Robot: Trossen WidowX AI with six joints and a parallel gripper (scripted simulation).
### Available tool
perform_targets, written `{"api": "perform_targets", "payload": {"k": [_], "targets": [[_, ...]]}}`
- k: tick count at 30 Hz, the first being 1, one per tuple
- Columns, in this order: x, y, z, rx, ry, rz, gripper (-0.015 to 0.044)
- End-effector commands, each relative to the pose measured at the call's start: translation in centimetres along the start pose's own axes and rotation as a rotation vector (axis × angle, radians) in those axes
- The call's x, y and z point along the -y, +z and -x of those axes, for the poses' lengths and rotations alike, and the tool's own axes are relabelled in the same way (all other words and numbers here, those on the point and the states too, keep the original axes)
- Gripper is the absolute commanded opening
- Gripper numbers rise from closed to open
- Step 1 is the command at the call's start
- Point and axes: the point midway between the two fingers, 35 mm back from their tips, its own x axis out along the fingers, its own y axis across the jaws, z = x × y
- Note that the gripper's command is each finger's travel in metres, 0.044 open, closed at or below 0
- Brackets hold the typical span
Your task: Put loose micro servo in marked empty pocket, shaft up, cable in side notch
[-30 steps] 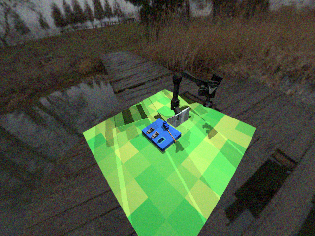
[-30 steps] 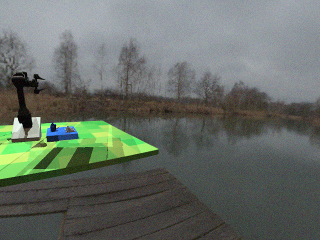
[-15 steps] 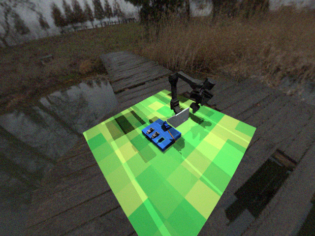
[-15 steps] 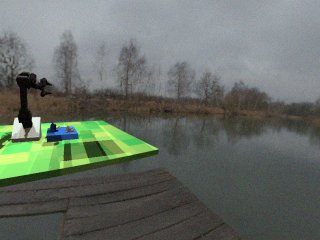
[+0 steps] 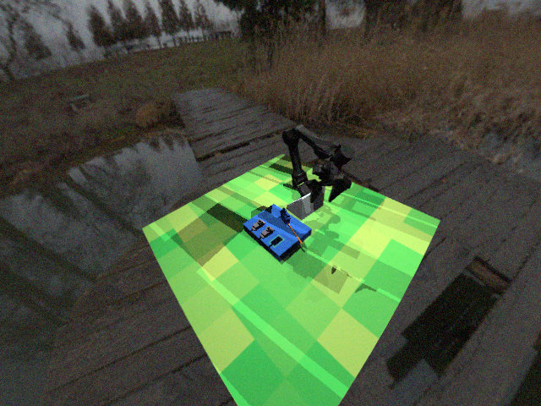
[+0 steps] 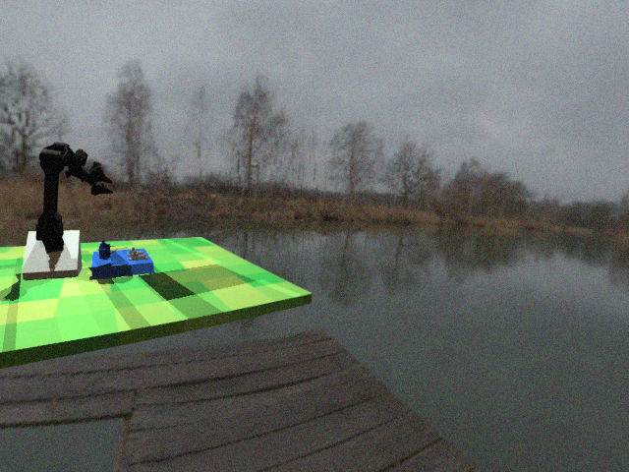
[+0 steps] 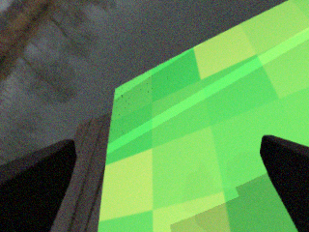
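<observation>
The loose blue servo (image 5: 285, 216) (image 6: 103, 250) stands on the back part of the blue deck (image 5: 281, 253) (image 6: 140, 267), away from the pocket. Its orange cable (image 5: 295, 234) runs over the deck toward the right edge. The marked pocket (image 5: 276, 240) is empty, with a pale outline, near the deck's front corner. My gripper (image 5: 319, 194) (image 6: 110, 186) (image 7: 169, 147) is open and empty, above and off to the side of the servo. Neither servo nor deck shows in the wrist view. Fine servo details are too small to tell.
Two grey-brown servos (image 5: 258, 225) (image 5: 266, 232) sit in a row with the pocket on the deck. The arm's pale base (image 5: 300, 206) (image 6: 72, 254) stands close behind the deck. The green patterned table (image 5: 284, 301) (image 6: 244, 294) (image 7: 179, 169) carries everything.
</observation>
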Motion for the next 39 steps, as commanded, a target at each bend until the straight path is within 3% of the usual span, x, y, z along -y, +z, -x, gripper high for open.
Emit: {"api": "perform_targets", "payload": {"k": [1, 21, 39], "targets": [[1.9, 0.0, -1.0, -0.050, -0.041, 0.111, 0.0440], [12.1, -0.9, -4.7, -0.411, -0.174, 0.682, 0.0440], [21.3, -2.8, -4.5, -0.841, -0.097, 1.105, 0.0440]]}}
